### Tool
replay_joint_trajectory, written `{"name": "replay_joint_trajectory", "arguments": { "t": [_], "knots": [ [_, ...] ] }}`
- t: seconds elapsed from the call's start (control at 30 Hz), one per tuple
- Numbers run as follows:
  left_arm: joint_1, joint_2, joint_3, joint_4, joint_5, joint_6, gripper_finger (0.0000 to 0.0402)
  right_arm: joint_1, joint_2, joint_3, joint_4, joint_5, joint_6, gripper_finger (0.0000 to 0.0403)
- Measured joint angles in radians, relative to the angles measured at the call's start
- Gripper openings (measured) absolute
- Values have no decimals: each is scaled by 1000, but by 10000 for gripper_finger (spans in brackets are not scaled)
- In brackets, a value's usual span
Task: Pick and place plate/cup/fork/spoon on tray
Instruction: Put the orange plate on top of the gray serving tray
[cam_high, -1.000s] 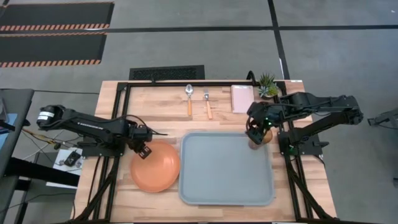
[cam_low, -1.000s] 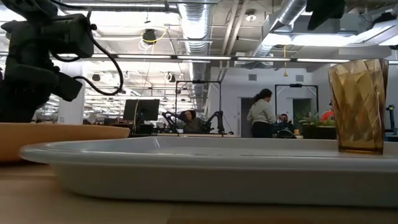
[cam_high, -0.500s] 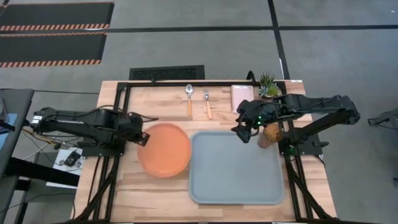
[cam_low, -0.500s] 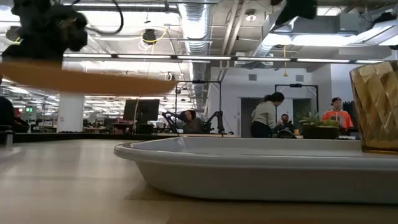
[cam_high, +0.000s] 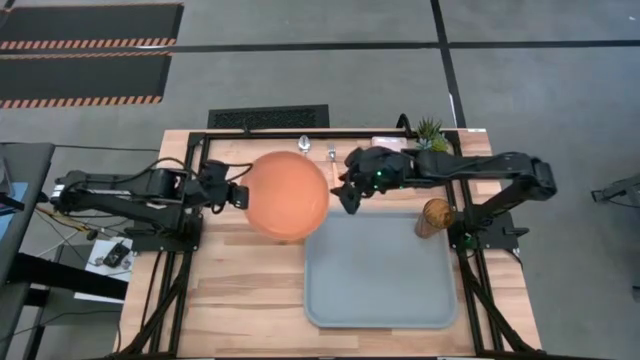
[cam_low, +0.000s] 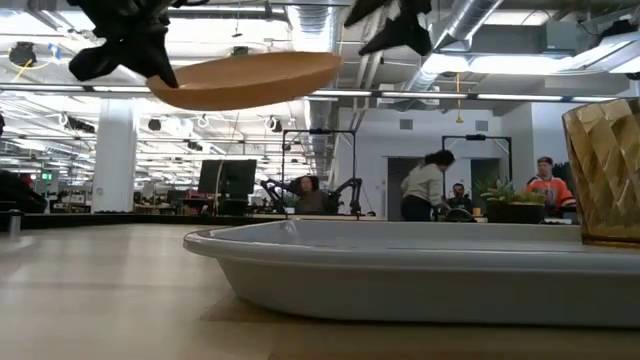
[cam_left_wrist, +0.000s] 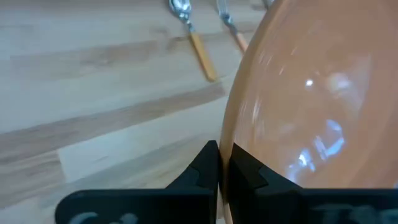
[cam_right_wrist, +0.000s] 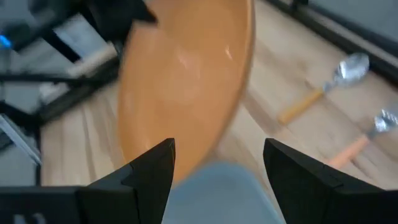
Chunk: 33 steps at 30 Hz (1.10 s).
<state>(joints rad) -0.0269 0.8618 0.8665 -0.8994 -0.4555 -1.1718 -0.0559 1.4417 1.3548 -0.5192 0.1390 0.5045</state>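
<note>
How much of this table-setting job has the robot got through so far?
Done: the cup seems to stand at the tray's right edge. In hand: the left gripper holds the orange plate in the air, not yet over the tray, while the open right gripper hovers at its other side. Left: the spoon and fork lie on the table.

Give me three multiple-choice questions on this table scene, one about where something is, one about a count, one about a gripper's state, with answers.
1. Where is the plate?
A. flat on the tray
B. held in the air
C. under the cup

2. How many utensils lie on the table?
A. two
B. three
C. none

3. The right gripper is
A. shut on the cup
B. shut on the fork
C. open

Answers:
1 B: the left gripper clamps its rim, and the low view shows it high above the tray.
2 A: the spoon and the fork.
3 C: its wrist view shows spread fingers, nothing between.
</note>
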Motion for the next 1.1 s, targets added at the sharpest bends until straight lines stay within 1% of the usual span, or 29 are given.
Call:
{"name": "replay_joint_trajectory", "arguments": {
  "t": [0.03, 0.3, 0.43, 0.67, 0.73, 0.8, 0.87, 0.93, 1.03, 1.07, 1.1],
  "knots": [
    [0, 8, 1, 17, -5, 2, 0, -3, -2, 2, 20, 10, 0, 269],
    [-3, 70, 1, 115, -24, 52, 0, -37, -14, 0, 2, 74, 3, 269],
    [-3, 76, 1, 178, -26, 69, 0, -39, -14, 0, 0, 73, 3, 269],
    [-2, 73, 1, 257, -63, 91, 0, -38, -14, 0, -22, 73, 2, 268],
    [-2, 73, 1, 274, -63, 97, 0, -38, -14, 0, -25, 73, 2, 262],
    [-2, 73, 1, 281, -63, 99, 0, -38, -14, 0, -24, 73, 7, 242],
    [-2, 73, 1, 282, -65, 99, 0, -38, -14, 0, -26, 72, 24, 202],
    [-2, 73, 1, 291, -70, 103, 0, -38, -14, 0, -26, 69, 26, 145],
    [-2, 73, 1, 315, -73, 133, 0, -38, -14, 0, -39, 89, 41, 45],
    [-3, 73, 1, 331, -74, 147, 0, -40, -14, 0, -41, 102, 42, 26],
    [-3, 73, 1, 346, -76, 161, 1, -43, -14, 0, -40, 101, 44, 19]
  ]
}}
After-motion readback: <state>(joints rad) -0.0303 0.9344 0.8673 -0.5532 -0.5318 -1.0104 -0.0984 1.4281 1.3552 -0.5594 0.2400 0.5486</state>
